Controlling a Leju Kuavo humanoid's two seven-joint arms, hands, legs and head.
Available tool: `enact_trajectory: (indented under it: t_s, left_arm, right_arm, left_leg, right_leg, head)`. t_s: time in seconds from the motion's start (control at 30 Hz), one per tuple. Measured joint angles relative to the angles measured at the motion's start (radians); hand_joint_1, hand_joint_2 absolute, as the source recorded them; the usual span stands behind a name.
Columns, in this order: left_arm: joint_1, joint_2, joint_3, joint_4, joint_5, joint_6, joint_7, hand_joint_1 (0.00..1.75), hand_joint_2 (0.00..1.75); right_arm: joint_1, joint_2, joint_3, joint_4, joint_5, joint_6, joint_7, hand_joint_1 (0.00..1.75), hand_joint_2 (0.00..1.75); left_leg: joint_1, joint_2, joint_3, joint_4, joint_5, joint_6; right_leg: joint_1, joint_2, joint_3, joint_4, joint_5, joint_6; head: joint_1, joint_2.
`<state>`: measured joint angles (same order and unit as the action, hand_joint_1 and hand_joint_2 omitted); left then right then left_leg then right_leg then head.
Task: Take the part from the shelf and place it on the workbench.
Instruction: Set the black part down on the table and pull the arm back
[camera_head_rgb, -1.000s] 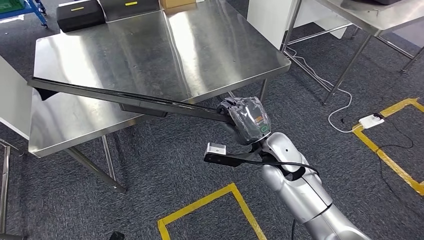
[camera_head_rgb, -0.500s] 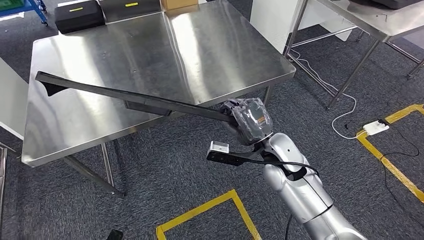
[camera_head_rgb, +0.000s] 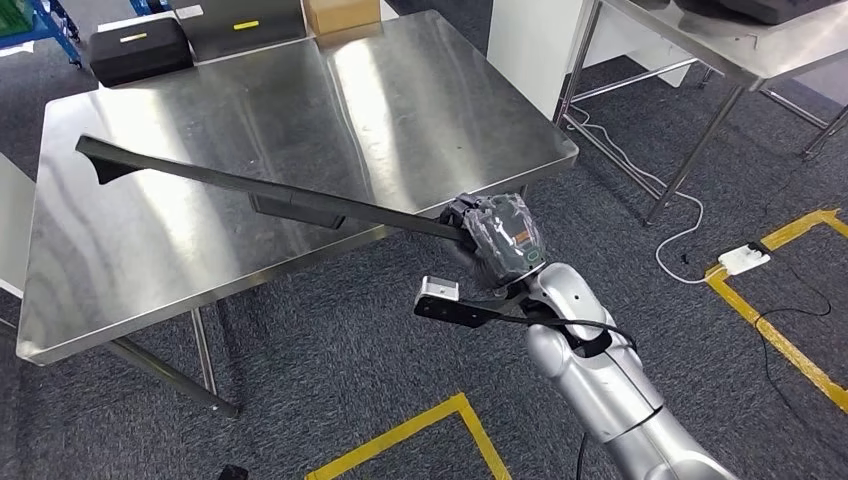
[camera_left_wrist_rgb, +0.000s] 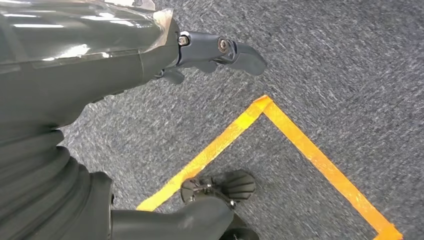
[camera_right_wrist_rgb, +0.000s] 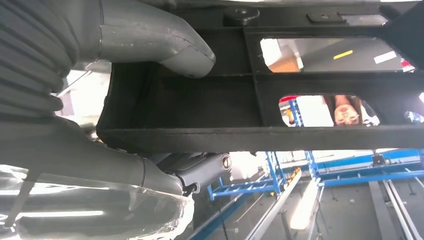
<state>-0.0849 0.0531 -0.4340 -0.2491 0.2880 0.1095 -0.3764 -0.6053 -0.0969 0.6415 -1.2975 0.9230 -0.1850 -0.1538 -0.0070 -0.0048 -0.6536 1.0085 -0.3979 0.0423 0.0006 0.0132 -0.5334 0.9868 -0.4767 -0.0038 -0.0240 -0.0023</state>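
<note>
The right hand (camera_head_rgb: 492, 240) is gripping one end of the long black ribbed plastic part (camera_head_rgb: 270, 195), which is hanging above the steel workbench (camera_head_rgb: 420, 100) near its front edge. Best lowering it level, releasing once flat. The left hand (camera_left_wrist_rgb: 220, 50) is holding nothing, fingers apart.

Bright overhead light, workbench (camera_head_rgb: 300, 90) glare

steel workbench (camera_head_rgb: 150, 250), black case (camera_head_rgb: 140, 50), cardboard box (camera_head_rgb: 342, 14)

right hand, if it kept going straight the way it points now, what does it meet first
Probably nothing close: the right hand points up-left over the steel workbench's near edge, holding the long black part above the top. Height above the surface is unclear.
</note>
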Motion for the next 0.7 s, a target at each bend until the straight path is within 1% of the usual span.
enact_trajectory:
  t_s: [0.03, 0.07, 0.1, 0.13, 0.17, 0.2, 0.23, 0.27, 0.3, 0.33, 0.37, 0.4, 0.43, 0.47, 0.5, 0.53, 0.6, 0.63, 0.67, 0.7]
  left_arm:
    - [0.001, 0.0, 0.0, 0.0, 0.0, 0.0, 0.0, 0.0, 1.75]
    - [0.001, 0.0, 0.0, 0.001, 0.001, 0.0, 0.0, 0.0, 1.75]
    - [0.002, 0.0, 0.0, 0.001, 0.001, 0.0, -0.001, 0.0, 1.75]
    - [0.001, 0.0, 0.0, 0.001, 0.001, 0.0, -0.001, 0.0, 1.75]
    - [0.001, -0.001, 0.0, 0.001, 0.0, -0.001, -0.001, 0.0, 1.75]
    - [0.0, -0.001, 0.0, 0.001, 0.0, -0.001, -0.001, 0.0, 1.75]
    - [0.0, -0.001, 0.0, 0.001, -0.001, -0.002, -0.001, 0.0, 1.75]
    - [0.0, -0.001, 0.0, 0.001, -0.003, -0.002, -0.001, 0.0, 1.75]
    - [0.0, -0.001, 0.0, 0.001, -0.004, -0.003, -0.001, 0.0, 1.75]
    - [0.0, -0.002, -0.001, 0.001, -0.006, -0.003, -0.001, 0.0, 1.75]
    - [0.0, -0.003, -0.001, 0.001, -0.008, -0.003, -0.001, 0.0, 1.75]
    - [0.0, -0.004, -0.002, 0.001, -0.01, -0.003, -0.001, 0.0, 1.75]
    - [-0.001, -0.004, -0.003, 0.001, -0.013, -0.003, 0.0, 0.0, 1.75]
    - [-0.002, -0.005, -0.004, 0.001, -0.015, -0.003, 0.0, 0.0, 1.75]
    - [-0.003, -0.004, -0.005, 0.001, -0.016, -0.003, 0.001, 0.0, 1.75]
    - [-0.004, -0.004, -0.006, 0.001, -0.017, -0.004, 0.002, 0.0, 1.75]
    - [-0.005, -0.003, -0.007, 0.001, -0.018, -0.004, 0.004, 0.0, 1.75]
    - [-0.006, -0.002, -0.008, 0.001, -0.018, -0.005, 0.004, 0.0, 1.75]
    - [-0.006, 0.0, -0.008, 0.001, -0.017, -0.004, 0.004, 0.0, 1.75]
    - [-0.007, 0.0, -0.008, 0.001, -0.017, -0.004, 0.004, 0.0, 1.75]
  right_arm:
    - [-0.009, 0.0, -0.002, 0.006, -0.013, 0.01, -0.009, 1.66, 1.75]
    - [-0.018, 0.001, -0.005, 0.014, -0.025, 0.022, -0.022, 1.66, 1.75]
    - [-0.03, 0.001, -0.008, 0.023, -0.04, 0.035, -0.04, 1.66, 1.75]
    - [-0.044, 0.001, -0.01, 0.034, -0.06, 0.051, -0.062, 1.66, 1.75]
    - [-0.057, 0.001, -0.011, 0.045, -0.084, 0.068, -0.084, 1.66, 1.75]
    - [-0.07, 0.001, -0.011, 0.056, -0.112, 0.085, -0.106, 1.66, 1.75]
    - [-0.082, 0.002, -0.009, 0.068, -0.138, 0.101, -0.126, 1.66, 1.75]
    - [-0.091, 0.001, -0.006, 0.079, -0.16, 0.115, -0.141, 1.66, 1.75]
    - [-0.101, 0.001, -0.001, 0.09, -0.175, 0.127, -0.153, 1.66, 1.75]
    - [-0.112, 0.001, 0.006, 0.099, -0.186, 0.137, -0.162, 1.66, 1.75]
    - [-0.124, 0.001, 0.013, 0.107, -0.195, 0.144, -0.169, 1.66, 1.75]
    - [-0.137, 0.002, 0.021, 0.112, -0.202, 0.148, -0.174, 1.66, 1.75]
    - [-0.148, 0.003, 0.028, 0.117, -0.21, 0.151, -0.178, 1.66, 1.75]
    - [-0.157, 0.003, 0.034, 0.119, -0.219, 0.154, -0.183, 1.66, 1.75]
    - [-0.164, 0.004, 0.04, 0.122, -0.226, 0.158, -0.187, 1.66, 1.75]
    - [-0.17, 0.004, 0.047, 0.124, -0.236, 0.163, -0.191, 1.66, 1.75]
    - [-0.178, 0.003, 0.059, 0.126, -0.255, 0.17, -0.2, 1.66, 1.75]
    - [-0.182, 0.003, 0.066, 0.126, -0.266, 0.175, -0.206, 1.66, 1.75]
    - [-0.185, 0.004, 0.072, 0.126, -0.276, 0.182, -0.212, 1.66, 1.75]
    - [-0.188, 0.004, 0.08, 0.126, -0.285, 0.19, -0.218, 1.66, 1.75]
  left_leg:
    - [-0.001, 0.0, 0.005, -0.005, -0.003, 0.003]
    - [0.002, 0.0, 0.012, -0.008, 0.003, 0.006]
    - [0.004, 0.001, 0.019, -0.012, 0.005, 0.01]
    - [0.007, 0.002, 0.026, -0.017, 0.006, 0.014]
    - [0.009, 0.002, 0.032, -0.02, 0.005, 0.018]
    - [0.008, 0.002, 0.036, -0.02, 0.0, 0.021]
    - [0.008, 0.001, 0.04, -0.02, -0.005, 0.023]
    - [0.008, -0.001, 0.045, -0.02, -0.01, 0.023]
    - [0.008, -0.003, 0.051, -0.019, -0.016, 0.023]
    - [0.008, -0.004, 0.06, -0.019, -0.022, 0.021]
    - [0.008, -0.006, 0.069, -0.019, -0.029, 0.018]
    - [0.006, -0.007, 0.077, -0.018, -0.037, 0.013]
    - [0.004, -0.009, 0.083, -0.016, -0.045, 0.009]
    - [0.002, -0.01, 0.087, -0.015, -0.052, 0.003]
    - [0.001, -0.01, 0.089, -0.014, -0.058, -0.002]
    - [0.003, -0.01, 0.091, -0.013, -0.063, -0.007]
    - [0.007, -0.005, 0.087, -0.003, -0.076, -0.018]
    - [0.01, -0.002, 0.075, 0.023, -0.091, -0.025]
    - [0.012, 0.0, 0.051, 0.07, -0.113, -0.031]
    - [0.014, 0.002, 0.016, 0.135, -0.138, -0.037]
  right_leg:
    - [0.002, 0.001, -0.001, -0.001, -0.004, 0.006]
    - [0.004, -0.001, -0.003, 0.003, -0.008, 0.011]
    - [0.005, -0.002, -0.01, 0.018, -0.016, 0.014]
    - [0.005, -0.004, -0.028, 0.054, -0.029, 0.015]
    - [0.004, -0.006, -0.062, 0.113, -0.049, 0.015]
    - [0.003, -0.007, -0.105, 0.187, -0.071, 0.014]
    - [0.001, -0.007, -0.151, 0.257, -0.088, 0.015]
    - [0.0, -0.007, -0.187, 0.302, -0.092, 0.018]
    - [-0.001, -0.007, -0.204, 0.309, -0.078, 0.025]
    - [-0.002, -0.007, -0.197, 0.27, -0.048, 0.033]
    - [-0.003, -0.009, -0.174, 0.201, -0.008, 0.041]
    - [-0.004, -0.01, -0.143, 0.12, 0.032, 0.045]
    - [-0.004, -0.012, -0.115, 0.055, 0.062, 0.044]
    - [-0.004, -0.013, -0.097, 0.017, 0.078, 0.039]
    - [-0.003, -0.013, -0.089, 0.002, 0.082, 0.031]
    - [-0.003, -0.012, -0.086, 0.001, 0.08, 0.022]
    - [-0.006, -0.011, -0.079, -0.002, 0.076, 0.008]
    - [-0.009, -0.011, -0.073, -0.004, 0.073, 0.0]
    - [-0.011, -0.01, -0.067, -0.005, 0.07, -0.007]
    - [-0.01, -0.01, -0.062, -0.005, 0.065, -0.013]
  head:
    - [0.0, 0.0]
    - [0.0, 0.0]
    - [0.0, 0.0]
    - [0.001, 0.0]
    - [0.001, 0.0]
    - [0.002, 0.0]
    - [0.002, 0.0]
    - [0.002, 0.0]
    - [0.002, 0.0]
    - [0.002, 0.0]
    - [0.003, 0.0]
    - [0.004, 0.0]
    - [0.003, 0.0]
    - [0.003, 0.0]
    - [0.003, 0.0]
    - [0.002, 0.0]
    - [0.002, 0.0]
    - [0.0, 0.0]
    - [-0.001, 0.0]
    - [-0.003, 0.0]
